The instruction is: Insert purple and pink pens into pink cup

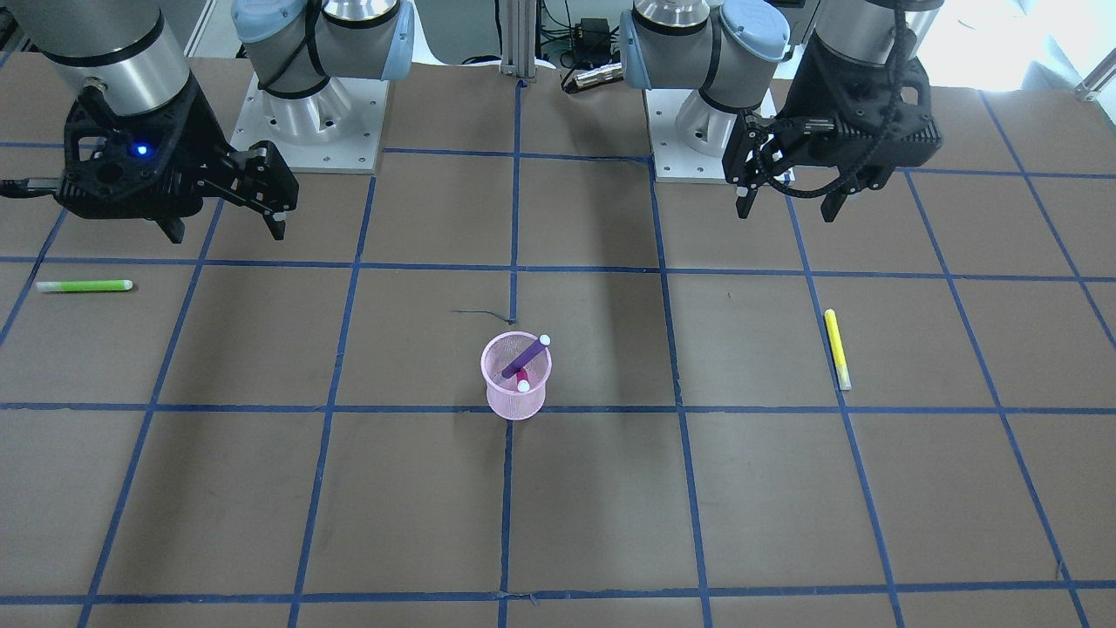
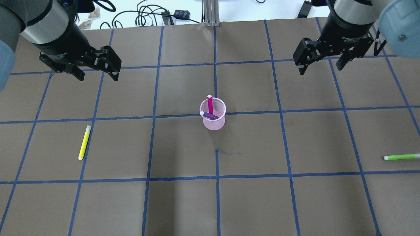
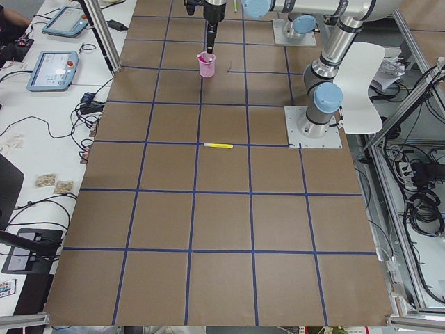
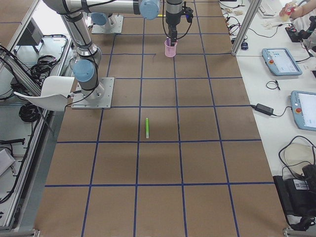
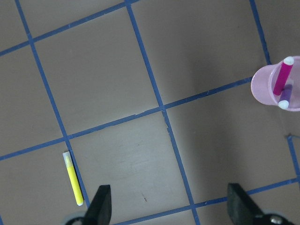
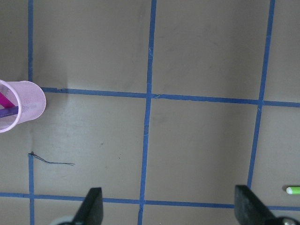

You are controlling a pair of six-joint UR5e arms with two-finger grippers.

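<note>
Because the slim purple pen (image 1: 526,356) and the slim pink pen (image 1: 523,382) both lean inside the translucent pink mesh cup (image 1: 514,406) at the middle of the brown, blue-taped table (image 1: 593,506), the front-facing view suggests the task is done. The left gripper (image 1: 786,212) and the right gripper (image 1: 227,234) hang high near their bases, well apart from the cup, with fingers spread and empty (a sensible parked pose, I judge, with nothing left to carry). A yellow highlighter pen (image 1: 837,347) and a green highlighter pen (image 1: 85,285) lie flat far out to either side. Neither belongs to the task, which likely explains why they lie untouched.

The overhead view agrees. The pink pen is propped on the cup's far rim, the purple one slants to its left rim, and both have their white caps up.

From either table end the cup is small but plainly upright; the jaws are too small to judge there.

Each wrist camera shows its own two fingertips wide apart with bare table between them and the cup at the frame's edge.
</note>
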